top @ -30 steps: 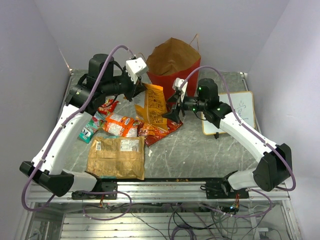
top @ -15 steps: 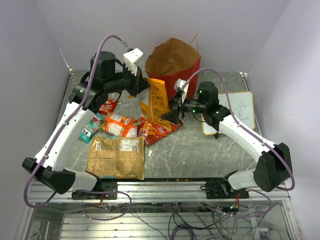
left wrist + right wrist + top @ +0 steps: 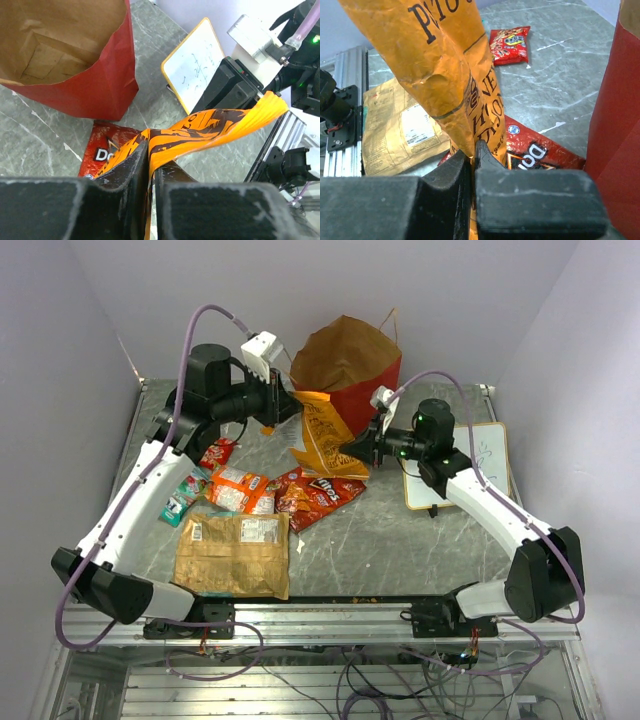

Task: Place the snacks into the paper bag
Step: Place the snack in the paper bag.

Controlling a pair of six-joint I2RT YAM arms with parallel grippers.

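Pinching the orange chip bag [image 3: 322,435] from both ends, the left tool [image 3: 284,406] and right tool [image 3: 352,450] hold it aloft at 6 o'clock of the paper bag [image 3: 365,400]. The bag looks empty inside. The kraft pouch [image 3: 233,552] and red packet [image 3: 318,495] lie on the counter [image 3: 400,540].

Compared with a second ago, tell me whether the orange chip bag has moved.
Yes. The orange chip bag has shifted rightward and up, toward the paper bag.

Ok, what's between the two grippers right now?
Only the orange-yellow chip bag, stretched from the left gripper to the right gripper, both shut on it; the top external view shows it.
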